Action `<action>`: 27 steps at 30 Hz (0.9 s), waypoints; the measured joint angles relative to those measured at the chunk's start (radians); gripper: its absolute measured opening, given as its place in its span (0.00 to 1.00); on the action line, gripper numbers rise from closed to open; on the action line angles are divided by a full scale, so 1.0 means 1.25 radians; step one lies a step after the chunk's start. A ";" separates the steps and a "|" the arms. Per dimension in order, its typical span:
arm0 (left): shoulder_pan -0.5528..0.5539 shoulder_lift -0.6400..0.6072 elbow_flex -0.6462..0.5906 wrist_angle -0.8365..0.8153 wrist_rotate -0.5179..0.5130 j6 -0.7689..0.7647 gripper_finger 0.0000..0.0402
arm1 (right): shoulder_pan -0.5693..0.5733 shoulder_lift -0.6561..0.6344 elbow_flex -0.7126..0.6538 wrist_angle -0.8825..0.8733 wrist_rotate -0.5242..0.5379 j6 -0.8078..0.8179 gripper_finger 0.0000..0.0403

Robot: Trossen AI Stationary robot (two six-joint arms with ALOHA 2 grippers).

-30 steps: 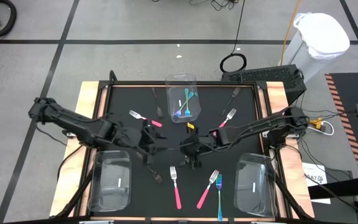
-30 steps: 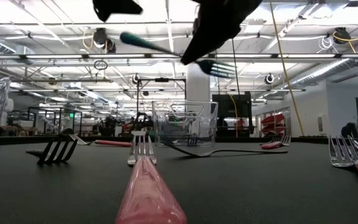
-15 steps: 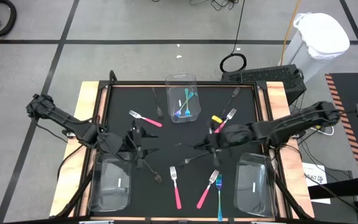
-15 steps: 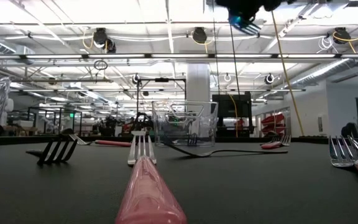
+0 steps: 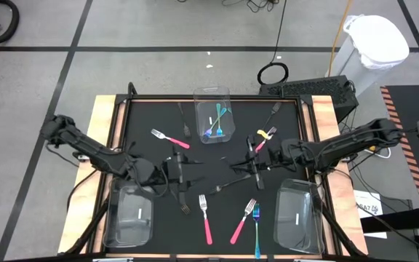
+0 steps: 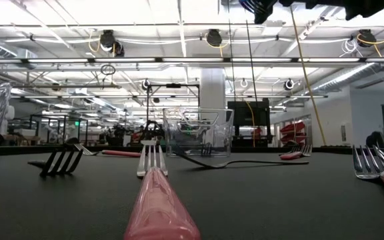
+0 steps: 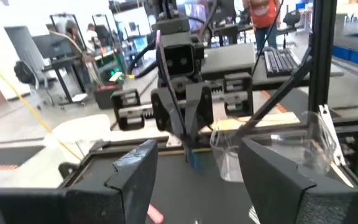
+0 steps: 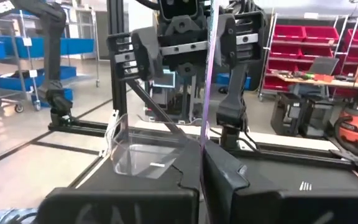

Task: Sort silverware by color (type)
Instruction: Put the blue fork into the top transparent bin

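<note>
Right jaws (image 5: 254,164) pinch a teal fork (image 7: 194,158) upright; left jaws (image 5: 174,172) gape wide, empty.

Mid-table, open black mat (image 5: 209,156) between left gripper (image 5: 176,172) and right gripper (image 5: 252,166). Near edge cluttered with pink forks (image 5: 206,218) and a teal fork (image 5: 256,225), flanked by clear corner bins (image 5: 131,212). Far centre blocked by another bin (image 5: 212,114).

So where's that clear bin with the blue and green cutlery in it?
In the high view, the clear bin sits at the middle of the table's far edge, between the two arms. A pink-handled fork lies just to its left.
</note>
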State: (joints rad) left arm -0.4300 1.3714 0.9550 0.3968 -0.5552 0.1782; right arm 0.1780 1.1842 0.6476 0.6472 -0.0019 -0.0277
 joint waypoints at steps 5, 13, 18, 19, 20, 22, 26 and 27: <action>0.018 0.029 0.000 0.063 0.000 0.008 0.56 | 0.000 0.052 0.000 0.075 0.001 -0.010 0.01; 0.032 0.032 0.000 0.080 0.025 -0.039 0.56 | -0.001 0.091 0.000 0.137 0.002 -0.039 0.01; 0.036 0.036 0.000 0.107 0.032 -0.017 0.56 | -0.001 0.101 0.000 0.163 0.001 -0.041 0.01; 0.038 0.039 0.000 0.119 0.040 -0.010 0.56 | -0.001 0.101 0.000 0.166 0.001 -0.043 0.01; 0.039 0.042 -0.001 0.130 0.050 -0.006 0.56 | -0.001 0.101 0.000 0.167 0.001 -0.046 0.01; 0.045 0.054 -0.001 0.169 0.083 -0.005 0.56 | -0.001 0.101 0.000 0.166 0.001 -0.050 0.01; 0.057 0.079 -0.001 0.231 0.125 -0.005 0.56 | -0.001 0.101 0.000 0.163 0.001 -0.056 0.01; 0.061 0.084 -0.001 0.240 0.130 -0.005 0.56 | -0.001 0.101 0.000 0.160 0.001 -0.057 0.01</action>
State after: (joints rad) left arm -0.3541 1.4762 0.9543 0.6962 -0.3922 0.1722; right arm 0.1764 1.3098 0.6479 0.8476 -0.0010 -0.0987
